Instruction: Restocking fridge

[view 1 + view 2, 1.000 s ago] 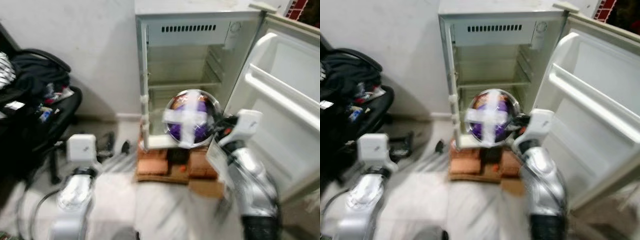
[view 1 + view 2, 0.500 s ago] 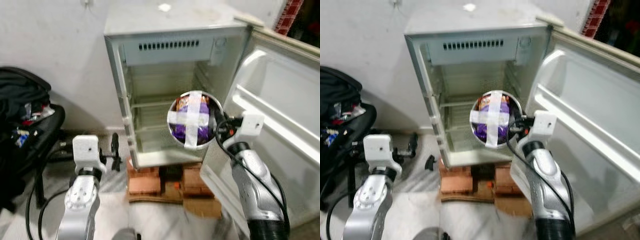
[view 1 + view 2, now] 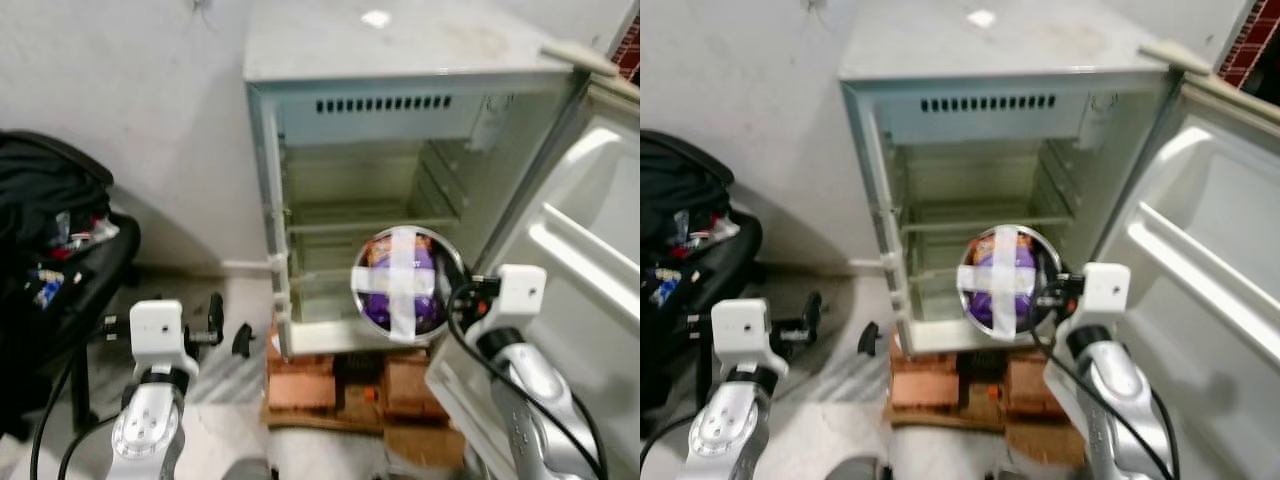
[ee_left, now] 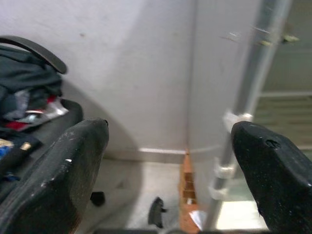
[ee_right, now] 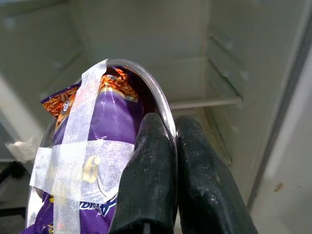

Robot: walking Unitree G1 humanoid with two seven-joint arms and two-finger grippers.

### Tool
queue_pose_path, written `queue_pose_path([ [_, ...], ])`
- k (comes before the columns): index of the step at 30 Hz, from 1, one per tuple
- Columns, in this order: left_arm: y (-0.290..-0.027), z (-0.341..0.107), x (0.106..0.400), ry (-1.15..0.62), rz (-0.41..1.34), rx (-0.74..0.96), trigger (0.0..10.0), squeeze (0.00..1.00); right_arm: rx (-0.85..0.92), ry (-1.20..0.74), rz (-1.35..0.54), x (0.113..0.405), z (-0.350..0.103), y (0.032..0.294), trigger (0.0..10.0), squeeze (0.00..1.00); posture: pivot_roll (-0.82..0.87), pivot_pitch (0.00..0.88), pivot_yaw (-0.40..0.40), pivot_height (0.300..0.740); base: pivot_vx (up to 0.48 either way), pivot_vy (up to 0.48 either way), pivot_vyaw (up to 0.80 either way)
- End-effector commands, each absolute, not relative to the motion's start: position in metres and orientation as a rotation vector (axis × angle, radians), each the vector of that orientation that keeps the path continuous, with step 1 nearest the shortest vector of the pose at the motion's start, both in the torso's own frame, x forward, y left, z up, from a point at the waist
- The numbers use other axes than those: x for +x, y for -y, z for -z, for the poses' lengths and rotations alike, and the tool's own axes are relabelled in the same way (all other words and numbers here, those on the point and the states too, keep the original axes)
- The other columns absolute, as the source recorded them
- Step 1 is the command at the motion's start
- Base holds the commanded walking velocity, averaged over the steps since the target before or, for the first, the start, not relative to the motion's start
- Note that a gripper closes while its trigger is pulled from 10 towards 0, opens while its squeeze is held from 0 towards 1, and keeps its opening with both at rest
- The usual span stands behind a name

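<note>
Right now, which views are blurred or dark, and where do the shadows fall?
Both eye views are slightly soft; a shadow falls on the wall left of the fridge. In the right wrist view the fingers on the bowl look sharp and near.

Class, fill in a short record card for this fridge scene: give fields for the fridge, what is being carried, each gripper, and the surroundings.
Fridge: small white fridge, door swung open, wire shelves bare, standing on red bricks.
Carried item: round steel bowl holding a purple snack packet, taped over with a white cross.
Right gripper: jaws pinched on the bowl's rim, in front of the fridge opening.
Left gripper: jaws wide open, holding nothing, low near the wall.
Surroundings: black chair piled with dark clothes, on the robot's left.
</note>
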State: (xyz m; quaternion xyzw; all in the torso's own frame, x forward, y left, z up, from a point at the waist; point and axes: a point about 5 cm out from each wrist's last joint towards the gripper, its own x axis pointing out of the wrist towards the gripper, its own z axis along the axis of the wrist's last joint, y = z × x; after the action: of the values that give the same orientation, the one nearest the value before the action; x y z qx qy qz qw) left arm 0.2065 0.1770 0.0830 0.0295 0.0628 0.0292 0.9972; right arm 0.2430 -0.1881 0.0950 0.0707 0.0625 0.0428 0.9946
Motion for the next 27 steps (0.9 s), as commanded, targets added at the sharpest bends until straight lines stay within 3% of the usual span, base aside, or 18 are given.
queue_pose_path([
  [1, -0.181, -0.088, 0.208, -0.098, -0.06, 0.083, 10.0, 0.0, 0.148, -0.078, -0.121, 0.247, -0.105, 0.18, 10.0, 0.0, 0.1, 0.0, -0.021, 0.74, 0.0, 0.424, 0.0],
  [8, -0.192, -0.084, 0.197, -0.126, -0.074, 0.099, 10.0, 0.0, 0.118, -0.103, -0.084, 0.232, -0.099, 0.195, 10.0, 0.0, 0.1, 0.0, -0.015, 0.74, 0.081, 0.1, 0.0],
  [16, -0.183, -0.085, 0.199, -0.113, -0.012, 0.056, 10.0, 0.0, 0.103, -0.081, -0.113, 0.237, -0.102, 0.188, 10.0, 0.0, 0.1, 0.0, -0.016, 0.74, 0.0, 0.0, 0.0],
  [27, -0.181, -0.087, 0.196, -0.104, 0.0, 0.052, 10.0, 0.0, 0.118, -0.079, -0.122, 0.237, -0.104, 0.186, 10.0, 0.0, 0.09, 0.0, -0.021, 0.74, 0.323, 0.257, 0.0],
])
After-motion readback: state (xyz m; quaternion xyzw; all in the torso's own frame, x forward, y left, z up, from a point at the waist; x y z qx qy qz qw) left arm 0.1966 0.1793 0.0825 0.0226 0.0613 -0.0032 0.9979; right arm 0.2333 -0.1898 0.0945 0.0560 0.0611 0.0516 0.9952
